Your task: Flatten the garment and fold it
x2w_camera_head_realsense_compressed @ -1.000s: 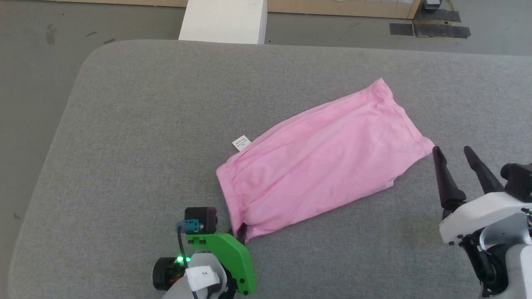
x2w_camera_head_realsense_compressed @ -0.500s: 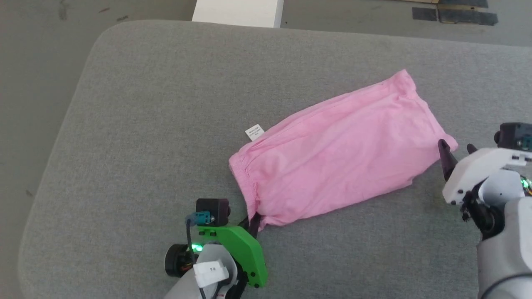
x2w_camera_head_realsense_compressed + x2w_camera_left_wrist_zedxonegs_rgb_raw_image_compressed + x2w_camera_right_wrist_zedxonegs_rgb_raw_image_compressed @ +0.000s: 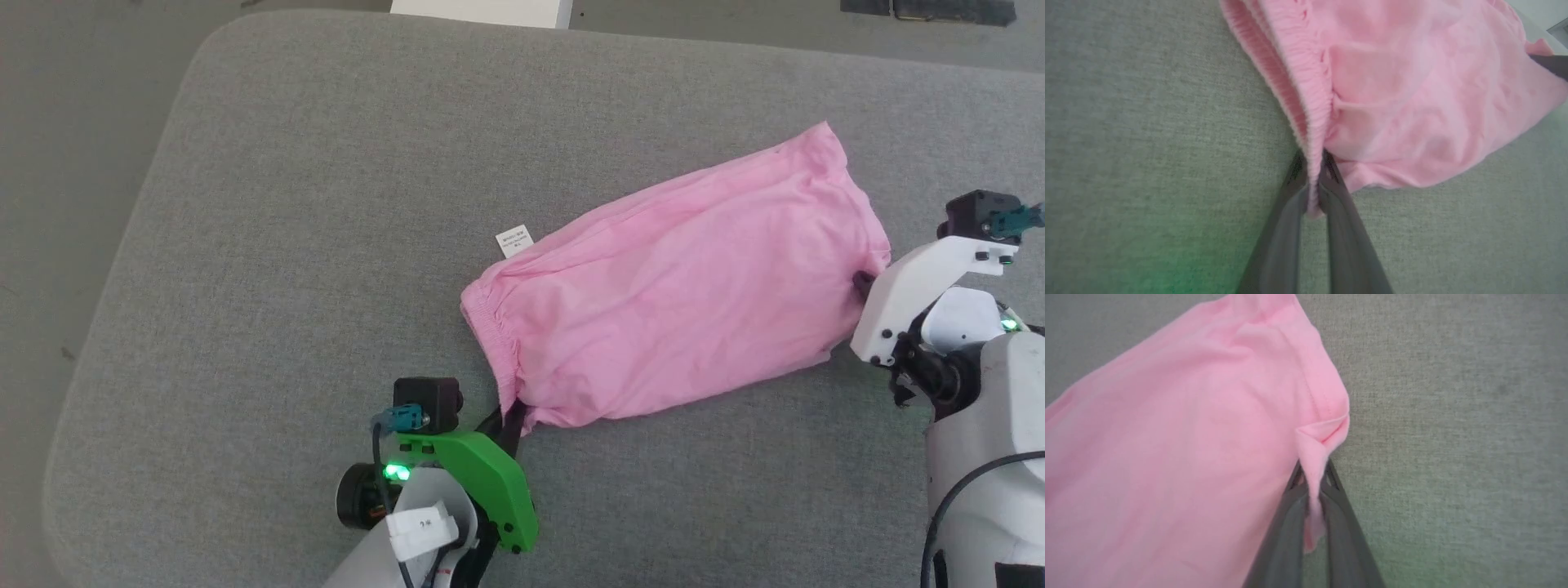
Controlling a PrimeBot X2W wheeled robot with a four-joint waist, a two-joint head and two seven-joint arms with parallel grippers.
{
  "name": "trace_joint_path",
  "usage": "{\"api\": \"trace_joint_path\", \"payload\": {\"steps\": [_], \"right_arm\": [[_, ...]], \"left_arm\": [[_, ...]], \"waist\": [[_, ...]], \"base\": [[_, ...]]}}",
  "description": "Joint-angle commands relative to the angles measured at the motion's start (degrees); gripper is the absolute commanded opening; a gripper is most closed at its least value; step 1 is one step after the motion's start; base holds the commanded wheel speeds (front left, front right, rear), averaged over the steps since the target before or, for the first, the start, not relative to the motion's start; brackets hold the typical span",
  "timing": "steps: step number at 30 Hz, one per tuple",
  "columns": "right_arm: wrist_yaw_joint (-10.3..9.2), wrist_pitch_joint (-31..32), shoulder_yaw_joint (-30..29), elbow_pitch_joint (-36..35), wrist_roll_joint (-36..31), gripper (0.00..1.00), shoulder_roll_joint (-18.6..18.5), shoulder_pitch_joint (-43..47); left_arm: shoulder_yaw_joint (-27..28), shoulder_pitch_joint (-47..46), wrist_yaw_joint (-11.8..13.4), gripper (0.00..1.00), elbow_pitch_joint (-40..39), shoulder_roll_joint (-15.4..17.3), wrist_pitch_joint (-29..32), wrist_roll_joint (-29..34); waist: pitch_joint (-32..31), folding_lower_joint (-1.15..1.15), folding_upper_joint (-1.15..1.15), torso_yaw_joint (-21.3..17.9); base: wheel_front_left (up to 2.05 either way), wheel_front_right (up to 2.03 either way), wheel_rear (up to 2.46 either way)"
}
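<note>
Head view: garment [image 3: 678,286] pinched at both ends

Light-pink garment lies spread on the grey padded table [image 3: 310,204], right of centre. Its long axis runs from lower left to upper right. Mostly flat, with soft wrinkles. A small white tag [image 3: 514,240] sticks out from the upper left edge and rests on the table.

Near-left corner: left gripper [image 3: 513,416] sits at the bottom end of the gathered waistband [image 3: 490,335]. Left wrist view: both dark fingers [image 3: 1286,228] are pressed together on the ribbed band edge. Fabric is sandwiched at the tips and a short bit of band trails down between them. The rest of the cloth fans up and to the right of that view. The green bracket [image 3: 482,482] on that wrist is over bare table, just clear of the cloth.

Far-right end: right gripper [image 3: 861,284] meets the garment's right edge, and the white wrist housing [image 3: 906,302] hides most of it from the head camera. Right wrist view: the fingers are clamped on a pinched fold at the hem corner [image 3: 1323,428], with a thin tail of fabric poking down between them. Cloth spreads to the left of that view, with bare table to the right.

Cannot tell whether either pinched corner is lifted off the table.
</note>
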Motion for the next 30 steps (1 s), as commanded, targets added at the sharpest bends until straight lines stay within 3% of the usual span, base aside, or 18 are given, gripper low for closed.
{"api": "trace_joint_path", "payload": {"steps": [1, 9, 20, 24, 30], "right_arm": [[-0.08, -0.62, 0.47, -0.3, 0.81, 0.0, 0.32, 1.19], [-0.08, -4.71, 0.62, -8.66, 3.54, 0.0, 0.32, 7.43], [-0.08, -2.71, -1.23, -29.33, 10.19, 0.0, 0.34, 27.65], [-0.08, -3.18, -1.61, -30.04, 14.51, 0.0, 0.34, 33.66], [-0.08, -7.36, -0.72, -24.46, 16.05, 0.0, 0.34, 36.32]], "left_arm": [[0.13, -0.12, 0.06, 0.0, 1.44, 0.47, 0.16, -0.36], [0.58, 0.79, 0.14, 0.0, 0.29, 1.58, -0.12, -0.85], [0.13, 5.2, 0.78, 0.0, -8.73, 6.61, 4.96, -2.0], [-0.4, 6.69, 1.3, 0.0, -11.8, 8.08, 7.36, -2.41], [-1.16, 8.24, 1.87, 0.0, -13.49, 8.92, 9.55, -3.04]], "waist": [[-0.44, 0.0, 0.0, -0.3], [-3.54, 0.0, 0.0, -1.4], [-7.18, 0.0, 0.0, -4.42], [-7.45, 0.0, 0.0, -5.29], [-7.69, 0.0, 0.0, -6.52]], "base": [[0.0, 0.0, 0.0], [0.0, 0.0, 0.0], [0.0, 0.0, 0.0], [0.0, 0.0, 0.0], [0.0, 0.0, 0.0]]}}
